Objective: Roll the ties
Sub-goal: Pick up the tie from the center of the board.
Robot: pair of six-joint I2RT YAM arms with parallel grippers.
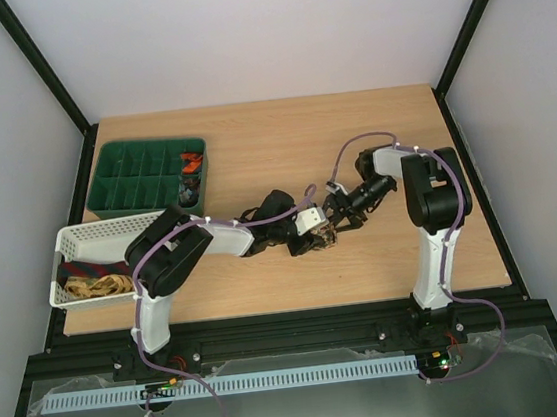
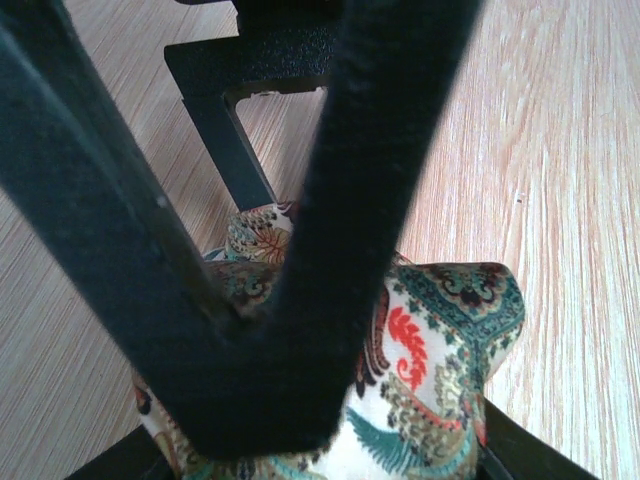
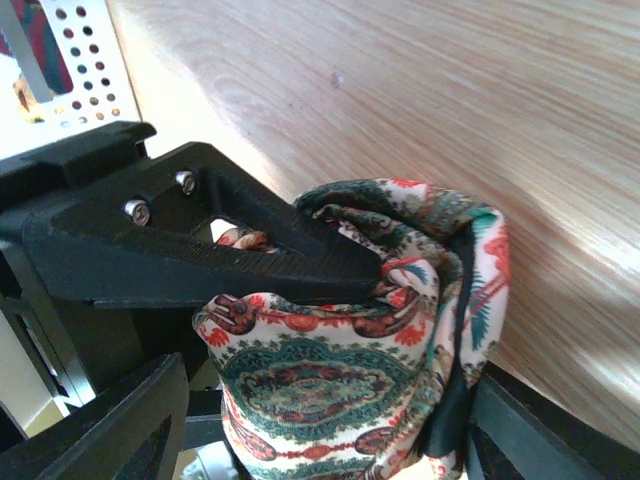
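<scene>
**Top view.** The floral tie (image 1: 323, 238) sits bunched near the middle of the tabletop (image 1: 282, 148), and both arms meet over it. The left fingers (image 1: 305, 245) reach it from 9 o'clock and the right fingers (image 1: 341, 218) from 2 o'clock. The green tray (image 1: 116, 192) at 10 o'clock holds an orange-red coil (image 1: 191, 162) and a dark coil (image 1: 188, 192). The white basket (image 1: 85, 232) at 9 o'clock holds a gold-patterned tie (image 1: 98, 285).

**Left wrist.** The floral tie fills 6 o'clock. It is wedged between my own fingers at both lower corners, with fabric pressed against each, so the left fingers are clamped on it. A black finger frame crosses the foreground; I cannot tell whose it is.

**Right wrist.** The floral tie is a loose roll at centre. One left finger, showing two screws, lies across its upper fold from 9 o'clock. My right fingers stand apart at 7 and 5 o'clock, straddling the roll. A gap shows beside the 7 o'clock one, so they have no grip.
</scene>
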